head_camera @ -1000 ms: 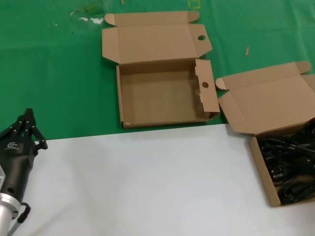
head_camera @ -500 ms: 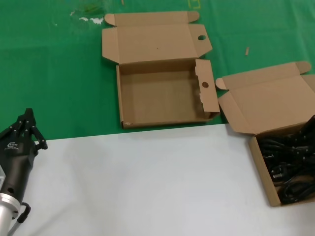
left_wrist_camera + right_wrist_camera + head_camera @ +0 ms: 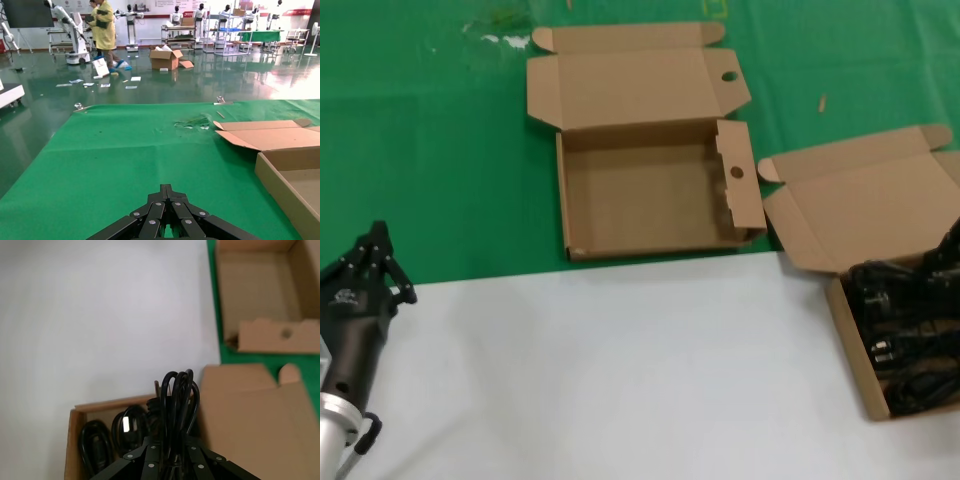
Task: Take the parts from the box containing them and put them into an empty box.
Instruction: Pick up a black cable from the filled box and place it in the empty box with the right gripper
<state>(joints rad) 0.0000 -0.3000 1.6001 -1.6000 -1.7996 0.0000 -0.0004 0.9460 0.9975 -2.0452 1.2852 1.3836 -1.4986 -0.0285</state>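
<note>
The parts, black power cords [image 3: 910,340], lie in the plain-lidded box containing them [image 3: 847,340] at the right edge of the head view. My right gripper [image 3: 170,444] is shut on one looped cord bundle [image 3: 177,395], holding it just above that box [image 3: 75,440]; in the head view only a dark sliver of the gripper [image 3: 952,245] shows at the right edge. The empty box [image 3: 561,200], with round holes in its flaps, sits open on the green mat at centre back [image 3: 255,290]. My left gripper [image 3: 378,232] is shut and parked at the near left [image 3: 167,189].
A white sheet [image 3: 620,370] covers the near table, and a green mat [image 3: 440,150] covers the far part. The source box's open lid [image 3: 860,210] lies flat behind it, close to the empty box's holed side flap [image 3: 738,185].
At the right edge, the cord bundle in my right gripper has come up and shifted toward the box's back. The left arm has not moved.
</note>
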